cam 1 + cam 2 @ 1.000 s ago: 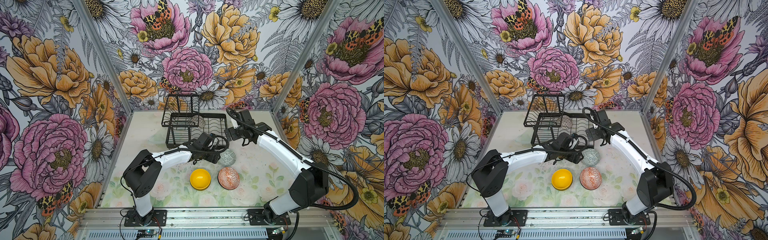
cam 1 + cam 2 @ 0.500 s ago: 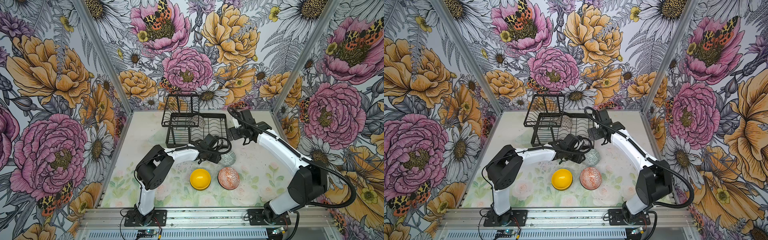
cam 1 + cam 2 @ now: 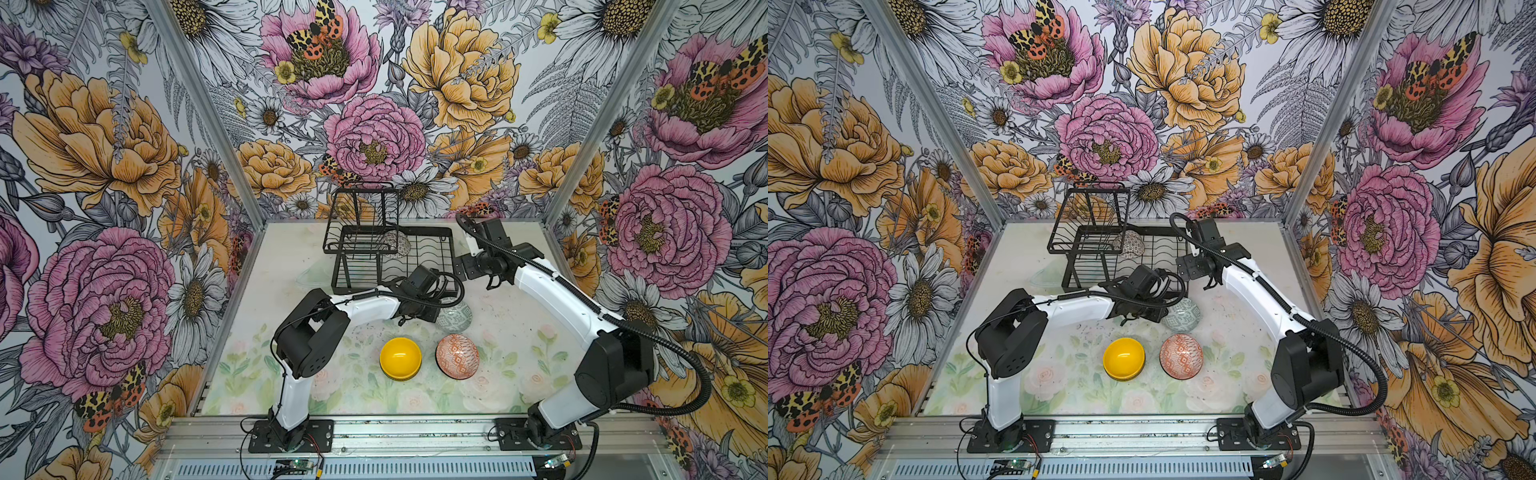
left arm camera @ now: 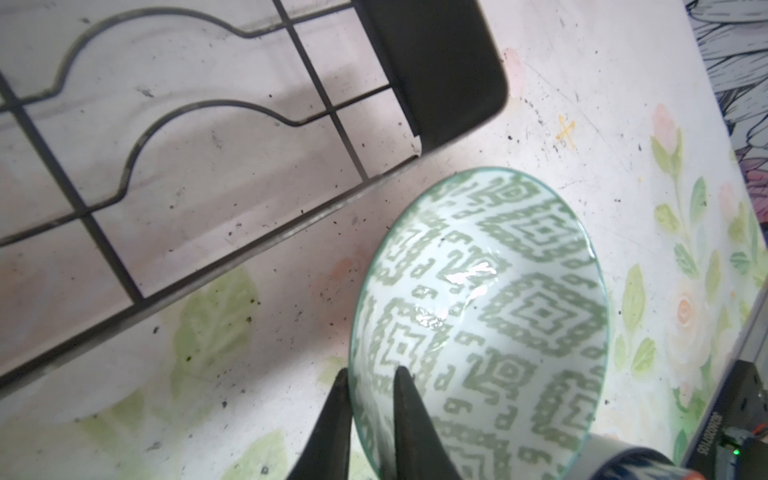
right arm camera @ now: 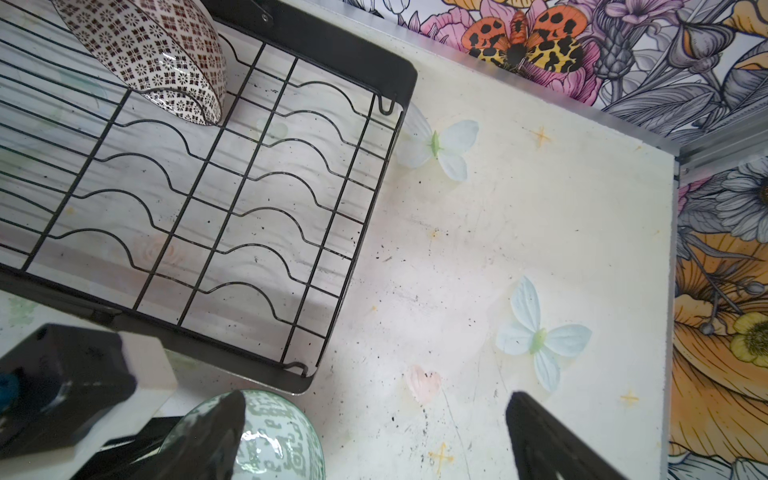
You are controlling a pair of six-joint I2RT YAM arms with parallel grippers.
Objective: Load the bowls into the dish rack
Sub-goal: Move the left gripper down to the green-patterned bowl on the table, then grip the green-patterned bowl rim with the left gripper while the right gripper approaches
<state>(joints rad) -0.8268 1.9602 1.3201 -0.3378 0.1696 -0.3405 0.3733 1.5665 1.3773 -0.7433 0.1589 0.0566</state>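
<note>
Left gripper (image 4: 371, 419) pinched the pale green patterned bowl (image 4: 498, 299) by its rim, beside the dish rack (image 4: 440, 62); right gripper (image 5: 374, 440) jaws stood wide.

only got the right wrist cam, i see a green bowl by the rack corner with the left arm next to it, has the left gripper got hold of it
observer: Yes. The left wrist view shows the left gripper shut on the pale green bowl, one finger inside the rim and one outside.
operator: what other bowls are on the table
observer: In both top views a yellow bowl and an orange-white bowl sit side by side, nearer the arm bases.
operator: wheres the upper tier, cant see it
observer: In both top views the raised basket stands over the left end of the dish rack, with the black-white bowl leaning just right of it.
</note>
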